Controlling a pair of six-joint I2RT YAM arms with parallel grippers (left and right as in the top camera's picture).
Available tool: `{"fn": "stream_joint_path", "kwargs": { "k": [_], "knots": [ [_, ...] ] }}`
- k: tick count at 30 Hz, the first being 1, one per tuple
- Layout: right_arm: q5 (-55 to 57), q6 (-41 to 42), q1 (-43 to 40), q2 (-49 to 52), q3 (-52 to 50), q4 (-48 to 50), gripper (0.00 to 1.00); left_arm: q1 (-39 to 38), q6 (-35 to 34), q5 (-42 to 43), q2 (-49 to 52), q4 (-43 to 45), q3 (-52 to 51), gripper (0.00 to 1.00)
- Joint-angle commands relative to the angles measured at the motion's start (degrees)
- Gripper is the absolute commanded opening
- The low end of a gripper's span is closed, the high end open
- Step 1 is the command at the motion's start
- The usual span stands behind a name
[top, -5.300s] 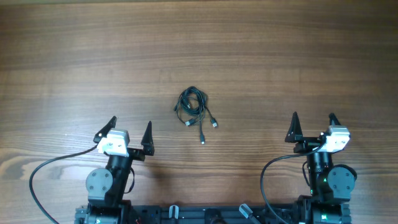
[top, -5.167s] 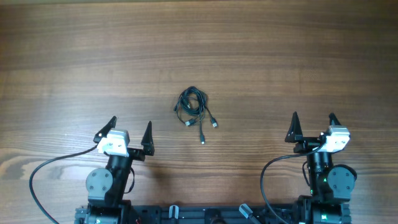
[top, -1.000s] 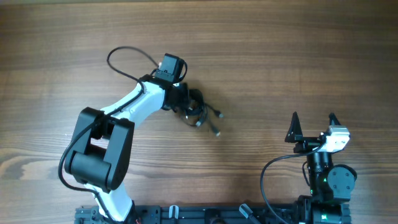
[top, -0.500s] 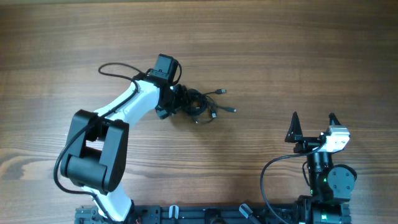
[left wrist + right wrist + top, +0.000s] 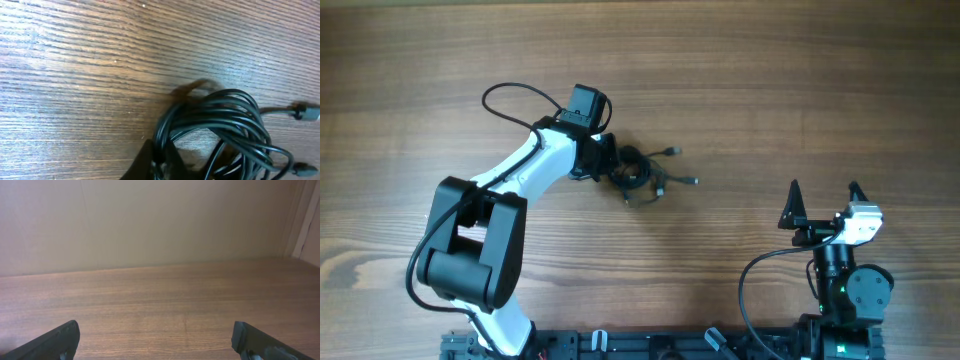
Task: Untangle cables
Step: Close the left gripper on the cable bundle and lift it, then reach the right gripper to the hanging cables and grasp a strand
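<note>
The cables (image 5: 640, 176) lie bunched in a small black coil near the middle of the table (image 5: 800, 90), with plug ends trailing off to the right. The left gripper (image 5: 610, 168) meets the coil's left edge. Its dark fingers (image 5: 150, 161) pinch a few strands together, low in the left wrist view. The right gripper (image 5: 823, 203) sits well apart at the near right, fingers spread wide and holding nothing.

One left gripper (image 5: 608, 165), one right gripper (image 5: 823, 191), one cable bunch (image 5: 638, 172), four plugs (image 5: 692, 181) showing, one table (image 5: 770, 80).
</note>
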Motion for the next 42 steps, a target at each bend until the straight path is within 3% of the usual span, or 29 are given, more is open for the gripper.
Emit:
{"fn": "stream_joint_path", "kwargs": {
  "k": [1, 5, 12, 17, 20, 22, 26, 29, 30, 34, 36, 39, 42],
  "knots": [
    [0.76, 0.7, 0.26, -0.37, -0.07, 0.13, 1.0, -0.04, -0.26, -0.63, -1.55, -1.31, 0.02, 0.04],
    [0.76, 0.7, 0.26, -0.37, -0.07, 0.13, 1.0, -0.07, 0.76, -1.05, -10.12, -6.21, 0.02, 0.04],
    [0.76, 0.7, 0.26, -0.37, -0.07, 0.13, 1.0, -0.13, 11.37, -0.87, -25.77, -17.84, 0.02, 0.04],
    [0.74, 0.76, 0.26, -0.37, -0.07, 0.17, 1.0, -2.78, 25.46, 7.58, -32.87, -20.72, 0.0, 0.04],
    [0.48, 1.7, 0.26, -0.37, -0.07, 0.13, 1.0, -4.02, 28.52, 9.77, -35.41, -20.48, 0.0, 0.04],
    [-1.16, 10.71, 0.26, -0.37, -0.07, 0.22, 1.0, -4.26, 28.48, 9.84, -36.35, -20.5, 0.02, 0.04],
    [-14.43, 51.71, 0.26, 0.22, -0.07, 1.36, 1.0, -4.26, 28.48, 10.05, -36.52, -20.46, 0.0, 0.04],
    [-28.63, 68.17, 0.26, 1.81, -0.07, 1.99, 1.0, -4.26, 28.48, 11.61, -36.52, -20.46, 0.0, 0.04],
    [-33.99, 70.29, 0.26, 2.29, -0.07, 1.9, 1.0, -4.26, 28.5, 11.96, -36.52, -20.48, 0.0, 0.04],
    [-47.52, 58.23, 0.26, 4.52, -0.07, 1.25, 1.0, -4.26, 28.61, 13.51, -36.52, -20.48, 0.0, 0.04],
    [-51.52, 57.53, 0.26, 5.01, -0.07, 2.86, 1.0, -4.26, 31.32, 16.61, -36.52, -20.55, 0.0, 0.04],
    [-58.49, 56.81, 0.24, 5.07, 0.04, 20.13, 1.0, -4.26, 39.58, 27.17, -36.52, -20.48, 0.0, 0.04],
    [-57.05, 54.66, 0.17, 6.43, 1.66, 22.73, 1.0, -4.26, 43.74, 30.1, -36.52, -20.24, 0.0, 0.04]
  ]
}}
